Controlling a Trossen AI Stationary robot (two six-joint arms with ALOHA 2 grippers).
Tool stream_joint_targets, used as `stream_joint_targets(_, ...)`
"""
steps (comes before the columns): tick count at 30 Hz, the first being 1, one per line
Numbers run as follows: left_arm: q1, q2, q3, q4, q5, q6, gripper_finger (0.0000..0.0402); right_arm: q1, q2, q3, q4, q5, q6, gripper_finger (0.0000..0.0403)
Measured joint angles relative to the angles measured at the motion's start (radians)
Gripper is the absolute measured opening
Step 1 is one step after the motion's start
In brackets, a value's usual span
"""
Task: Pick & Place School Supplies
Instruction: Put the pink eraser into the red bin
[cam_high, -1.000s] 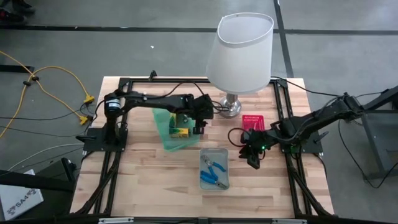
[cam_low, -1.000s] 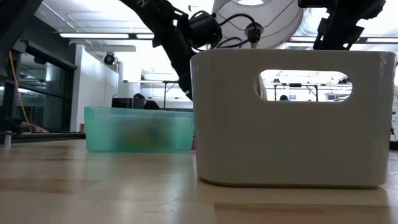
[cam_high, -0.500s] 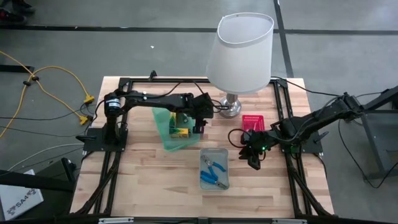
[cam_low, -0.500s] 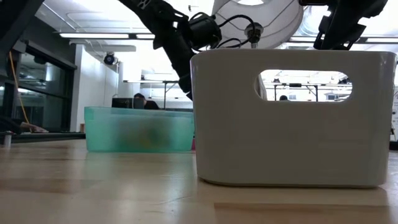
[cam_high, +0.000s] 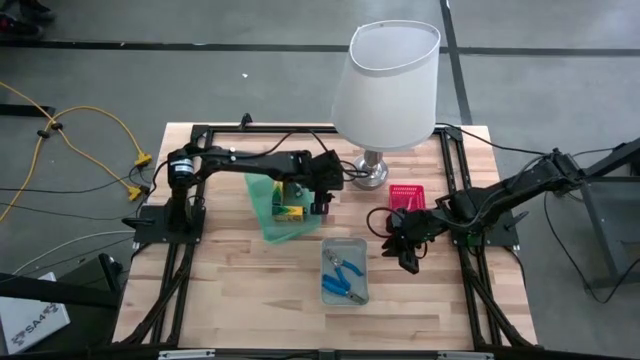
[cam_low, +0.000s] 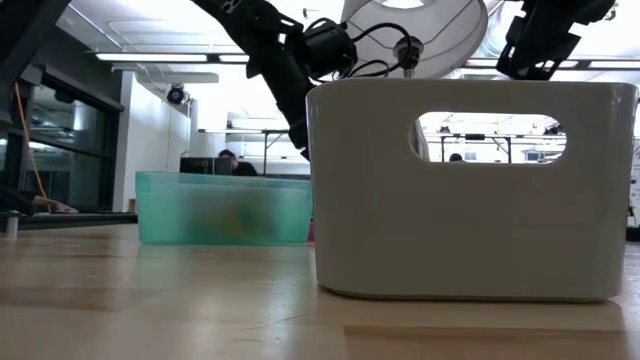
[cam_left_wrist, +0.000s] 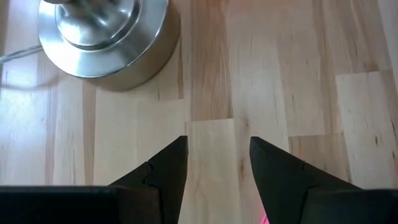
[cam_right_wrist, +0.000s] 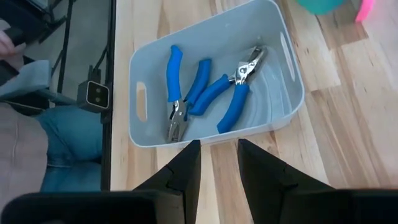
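Blue-handled pliers (cam_right_wrist: 233, 99) and a second blue-handled tool (cam_right_wrist: 177, 93) lie in the grey tray (cam_high: 344, 272). Yellow-and-green pieces (cam_high: 290, 210) sit in the green tray (cam_high: 270, 215). My left gripper (cam_high: 321, 206) hangs open beside the green tray's right side, over bare wood near the lamp base (cam_left_wrist: 102, 34); it holds nothing. My right gripper (cam_high: 405, 258) is open and empty, right of the grey tray and near the pink tray (cam_high: 407, 195). In the right wrist view its fingers (cam_right_wrist: 219, 155) point at the grey tray's wall (cam_right_wrist: 211, 134).
A big white-shaded lamp (cam_high: 385, 85) stands at the far middle of the table, its metal base (cam_high: 370, 172) between the arms. In the low view the grey tray (cam_low: 470, 190) fills the foreground and the green tray (cam_low: 225, 208) sits behind. Bare wood lies along the near edge.
My right gripper has edged slightly toward the grey tray, still open. The left arm and the trays have kept still.
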Motion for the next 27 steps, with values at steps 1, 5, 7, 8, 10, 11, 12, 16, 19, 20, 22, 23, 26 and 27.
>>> stream_joint_targets(1,-0.001,0.0,0.0,0.0,-0.002,0.0,0.0165,0.0,0.0,0.0,0.001,0.0,-0.004,0.0097)
stream_joint_targets(5,-0.005,0.0,0.0,0.0,-0.001,0.001,0.0165,0.0,0.0,0.0,0.007,-0.018,-0.007,0.0097)
stream_joint_targets(7,-0.005,0.0,0.0,-0.001,-0.001,0.001,0.0165,0.0,0.0,0.0,0.007,-0.025,-0.009,0.0097)
stream_joint_targets(8,-0.005,0.0,0.0,-0.001,-0.001,0.001,0.0165,0.0,0.0,0.0,0.007,-0.026,-0.009,0.0097)
stream_joint_targets(10,-0.005,0.0,0.0,-0.001,-0.001,-0.002,0.0165,0.0,0.0,0.0,0.008,-0.026,-0.012,0.0097)
stream_joint_targets(11,-0.005,0.0,0.0,-0.001,-0.001,-0.006,0.0165,0.0,0.0,0.0,0.007,-0.026,-0.019,0.0097)
stream_joint_targets(12,-0.005,0.0,0.0,-0.001,-0.001,-0.007,0.0165,0.0,0.0,0.0,0.007,-0.026,-0.024,0.0097)
stream_joint_targets(16,-0.005,0.0,0.0,-0.013,-0.001,-0.008,0.0165,0.0,0.0,0.0,0.007,-0.026,-0.028,0.0097)
stream_joint_targets(19,-0.007,0.0,0.0,-0.033,-0.001,-0.015,0.0165,0.0,0.0,0.0,0.008,-0.026,-0.031,0.0097)
stream_joint_targets(20,-0.007,0.0,0.0,-0.035,-0.001,-0.015,0.0165,0.0,0.0,0.0,0.008,-0.026,-0.031,0.0097)
stream_joint_targets(22,-0.007,-0.001,0.0,-0.035,-0.001,-0.015,0.0165,0.0,0.0,0.0,0.007,-0.026,-0.031,0.0097)
stream_joint_targets(23,-0.006,-0.001,0.0,-0.035,-0.001,-0.015,0.0165,0.0,0.0,0.0,0.007,-0.026,-0.031,0.0097)
stream_joint_targets(26,-0.003,-0.001,0.0,-0.036,0.0,-0.017,0.0165,0.0,0.0,0.0,0.008,-0.027,-0.031,0.0097)
stream_joint_targets(27,-0.003,-0.001,0.0,-0.035,0.0,-0.017,0.0165,0.0,0.0,0.0,0.008,-0.026,-0.031,0.0097)
